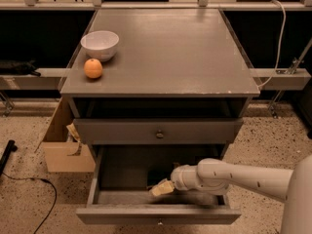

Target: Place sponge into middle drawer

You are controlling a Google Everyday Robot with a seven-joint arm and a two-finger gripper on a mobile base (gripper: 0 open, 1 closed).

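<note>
The middle drawer (122, 213) is pulled open at the bottom of the grey cabinet. My arm reaches into it from the right. My gripper (162, 187) is low inside the drawer, just behind its front panel, near the middle. A small dark shape, the sponge (157, 175), lies right at the gripper's tip over the drawer floor. I cannot tell whether the gripper holds it or whether it rests on the floor.
The upper drawer (157, 130) with a round knob is closed. A white bowl (100, 44) and an orange fruit (93, 68) sit on the cabinet top at the left. A cardboard box (66, 152) stands left of the cabinet. A black cable (29, 184) lies on the floor.
</note>
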